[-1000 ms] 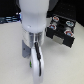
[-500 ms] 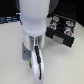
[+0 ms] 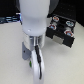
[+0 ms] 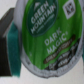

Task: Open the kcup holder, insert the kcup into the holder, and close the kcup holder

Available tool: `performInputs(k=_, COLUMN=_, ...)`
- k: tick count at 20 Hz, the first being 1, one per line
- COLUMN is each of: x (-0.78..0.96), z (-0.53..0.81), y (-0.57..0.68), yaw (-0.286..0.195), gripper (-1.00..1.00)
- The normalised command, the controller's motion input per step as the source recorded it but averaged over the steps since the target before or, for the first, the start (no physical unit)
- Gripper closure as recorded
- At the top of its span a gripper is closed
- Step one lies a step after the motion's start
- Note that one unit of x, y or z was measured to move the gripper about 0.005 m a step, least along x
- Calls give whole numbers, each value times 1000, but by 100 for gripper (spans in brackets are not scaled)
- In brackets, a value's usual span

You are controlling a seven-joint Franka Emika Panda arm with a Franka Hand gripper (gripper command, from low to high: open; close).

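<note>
The kcup [image 4: 47, 40] fills the wrist view at very close range. Its bright green lid reads "Green Mountain" and "Dark Magic", and a pale rim runs around it. A dark shape with a teal edge [image 4: 11, 50] lies against the cup's rim; I cannot tell if it is a finger. In the exterior view the white arm [image 3: 34, 20] hangs over the middle of the table, with the gripper [image 3: 30, 52] low beneath it, and a green part of the kcup shows at the gripper's left edge. The black boxy kcup holder [image 3: 62, 32] stands apart, on the exterior view's right. The jaws' state does not show.
The gripper's long white rounded body [image 3: 38, 69] sits low in the exterior view. The pale table [image 3: 12, 60] spreads around the arm. Dark and blue items [image 3: 7, 20] lie at the back on the exterior view's left.
</note>
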Motion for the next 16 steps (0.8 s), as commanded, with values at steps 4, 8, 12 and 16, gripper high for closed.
performInputs(k=4, x=81, z=792, y=451, yaw=20, gripper=100)
performInputs(k=8, x=49, z=766, y=522, yaw=33, gripper=100)
performInputs(k=12, x=-7, z=714, y=534, yaw=83, gripper=100)
performInputs(k=16, x=-38, z=645, y=488, yaw=106, gripper=100)
